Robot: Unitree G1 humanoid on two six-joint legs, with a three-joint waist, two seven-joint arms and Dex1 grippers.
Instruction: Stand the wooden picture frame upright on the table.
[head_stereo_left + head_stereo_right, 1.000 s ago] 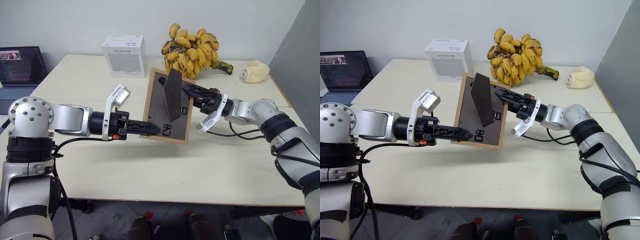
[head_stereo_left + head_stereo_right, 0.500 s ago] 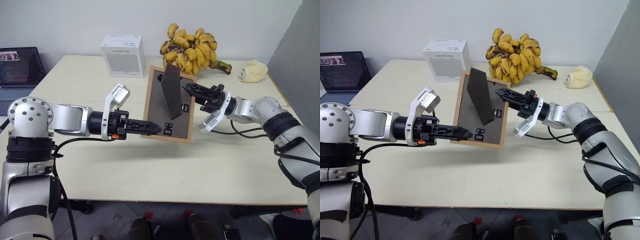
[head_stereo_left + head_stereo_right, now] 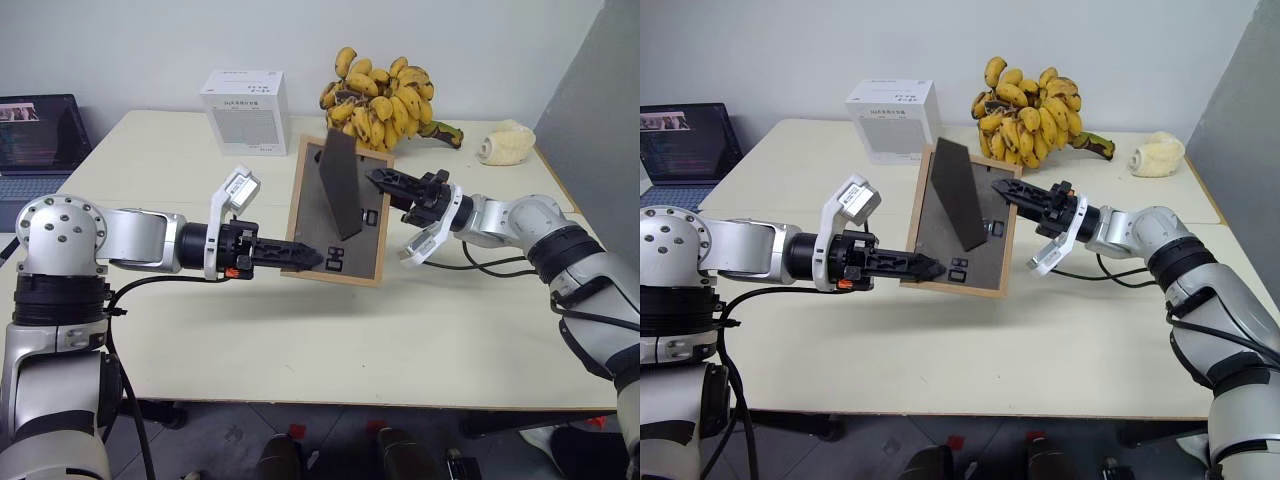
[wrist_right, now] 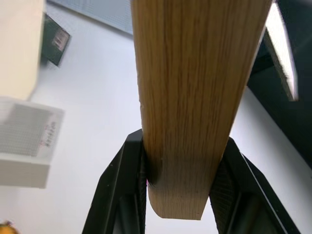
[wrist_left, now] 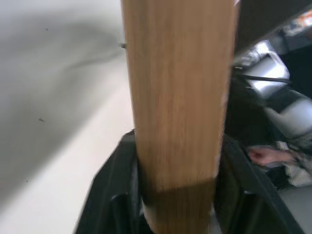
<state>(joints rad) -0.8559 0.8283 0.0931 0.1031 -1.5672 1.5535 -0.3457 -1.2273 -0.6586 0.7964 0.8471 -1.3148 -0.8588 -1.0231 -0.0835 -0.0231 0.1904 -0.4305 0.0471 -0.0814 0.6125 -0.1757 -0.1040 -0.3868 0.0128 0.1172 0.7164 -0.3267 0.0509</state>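
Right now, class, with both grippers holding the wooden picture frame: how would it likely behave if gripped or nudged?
The wooden picture frame probably stays stiff: its edges look straight between the left gripper and right gripper. Its smooth wood may slip between the fingers. With the fold-out stand open, it likely tips if nudged sideways.

We cannot see the picture side of the wooden picture frame (image 3: 335,212); only its dark back and fold-out stand face us at the centre. In front of the frame we see a fingertip of the left gripper (image 3: 312,258) at its lower left edge and of the right gripper (image 3: 378,179) at its upper right. The laptop (image 3: 40,135) is cut off by the left border. Print on the white box (image 3: 245,98) at upper centre is too small to read. The bench (image 3: 400,330) runs past the right border.
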